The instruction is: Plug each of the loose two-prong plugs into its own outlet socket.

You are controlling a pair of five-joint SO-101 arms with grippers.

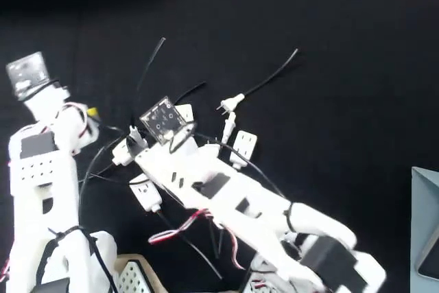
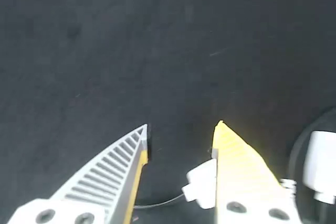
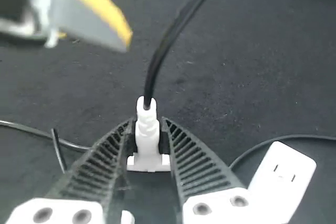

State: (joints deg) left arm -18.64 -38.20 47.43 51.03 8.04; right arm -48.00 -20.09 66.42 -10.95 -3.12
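My right gripper [image 3: 147, 124] is shut on a white two-prong plug [image 3: 146, 142] whose black cable [image 3: 173, 35] runs away from it. In the high view this gripper [image 1: 127, 145] is left of the table's middle, with a white outlet socket [image 1: 146, 193] just in front of it. Two loose plugs [image 1: 232, 103] [image 1: 228, 128] lie to the right, next to another socket [image 1: 245, 145]. My left gripper [image 2: 181, 135] hangs open over the black cloth, nothing between its fingers [image 2: 231, 150]. It is at the far left [image 1: 91, 111], close to the right gripper.
A third socket [image 1: 185, 111] is partly hidden behind the right wrist camera [image 1: 163, 118]. Thin black cables [image 1: 147, 66] trail across the cloth. The left arm's yellow finger [image 3: 92, 3] is near the held plug. A grey box [image 1: 425, 221] stands at the right edge.
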